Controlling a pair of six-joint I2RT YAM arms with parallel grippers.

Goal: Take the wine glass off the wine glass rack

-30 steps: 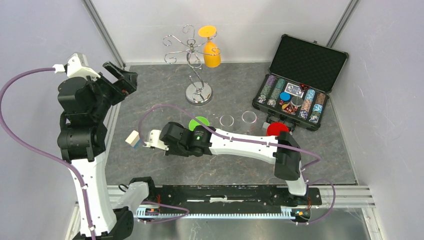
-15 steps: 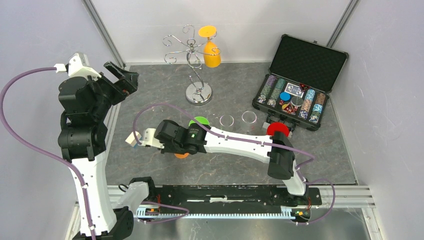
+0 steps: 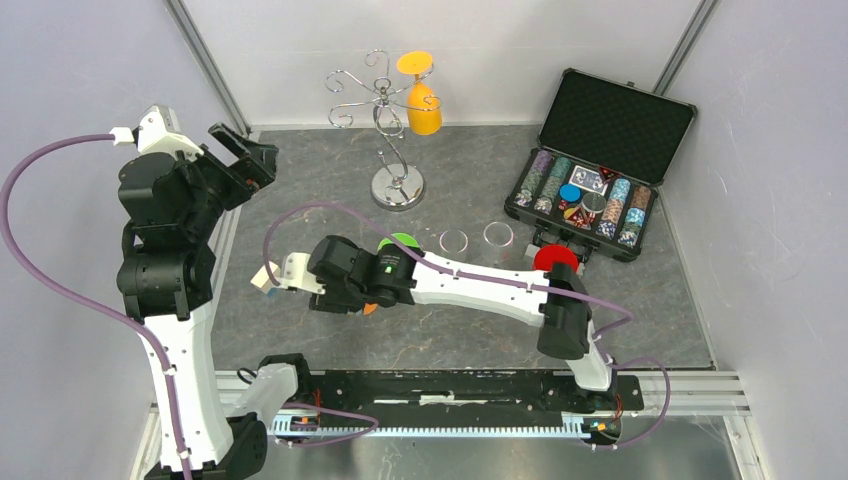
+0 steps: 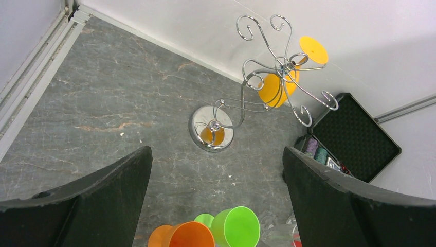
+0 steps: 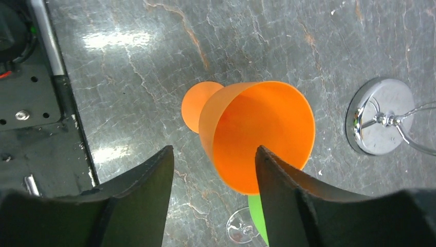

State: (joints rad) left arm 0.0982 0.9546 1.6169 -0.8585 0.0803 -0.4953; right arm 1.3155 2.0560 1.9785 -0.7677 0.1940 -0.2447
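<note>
The rack (image 3: 385, 120) is standing at the upper middle of the top view, its round base (image 3: 397, 187) resting on the grey table (image 3: 480, 330). A yellow glass (image 3: 423, 108) is hanging upside down from one of its curled arms, at the upper right of the rack.

The right gripper (image 5: 213, 153) is pointing down at the table with its fingers spread. An orange glass (image 5: 257, 139) is standing upright between them, in the middle of the right wrist view. A gap is showing on its left side; whether the right finger is touching it I cannot tell.

The left gripper (image 4: 217, 153) is hovering at the left of the top view, spread wide and holding nothing.

A green glass (image 3: 402, 243) is standing just beside the orange one. A chip case (image 3: 600, 165) is lying open at the upper right.
</note>
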